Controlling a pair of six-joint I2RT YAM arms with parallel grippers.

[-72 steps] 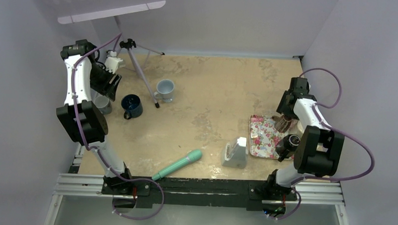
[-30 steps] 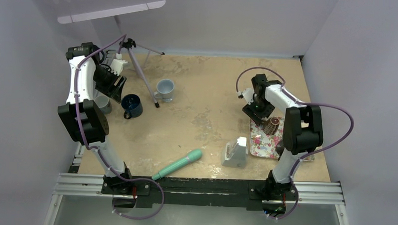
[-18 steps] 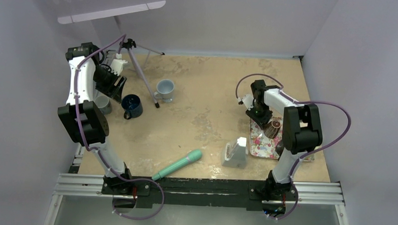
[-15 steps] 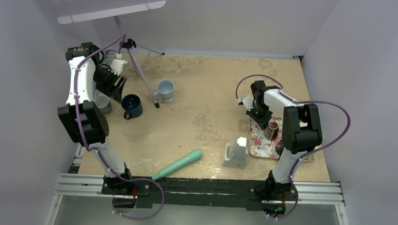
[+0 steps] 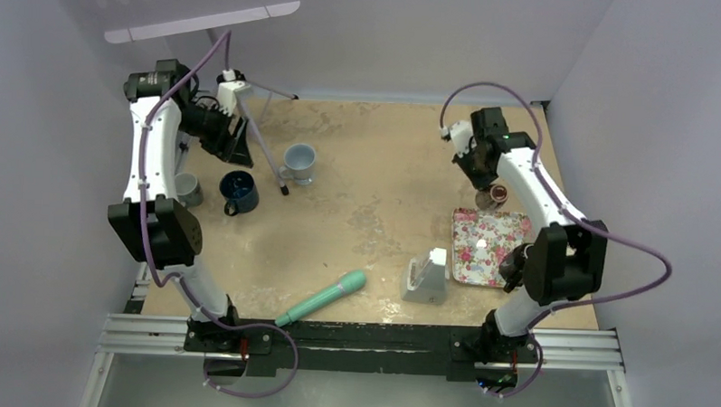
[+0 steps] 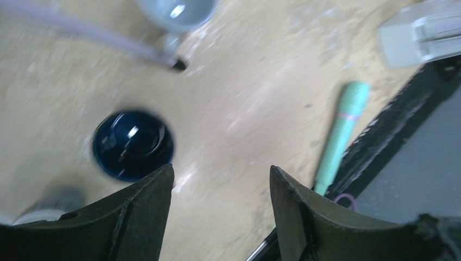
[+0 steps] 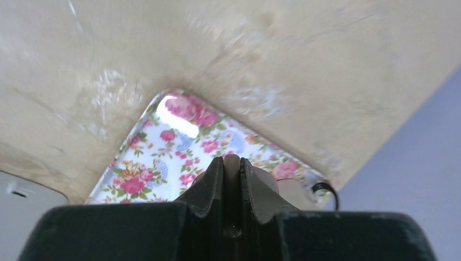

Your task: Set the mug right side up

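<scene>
Working outward from the near edge of the desk [image 5: 385, 168], a teal tool [image 5: 322, 298] lies slantwise. A grey stand [image 5: 426, 276] sits just beside the floral tray [image 5: 486, 249]. None of these has a part in the job. Just past the tray's far edge, the brown mug [image 5: 497, 193] is pinched in the right claw [image 7: 231, 163]. The jaws are clenched almost together on something thin, which I take to be the mug's wall or rim. The mug looks to be held up off the desk rather than resting on it. I judge this to be the carrying and turning stage, with the grasp made and the mug not yet set down. The next move calls for raising the mug higher and tipping it onto its side in the air, with the claw still holding it. A pinch this thin could let the mug swing or slip. From above, a round end with a darker middle faces the camera, so the long axis seems near upright. That end reads as the mouth, though it is too small to be sure. Farther off on the left, the left claw [image 6: 220, 169] hovers with its jaws spread and nothing between them. It is above a dark blue mug [image 6: 133, 144], near a pale blue mug [image 5: 299, 161] and a tripod [image 5: 255, 132].
</scene>
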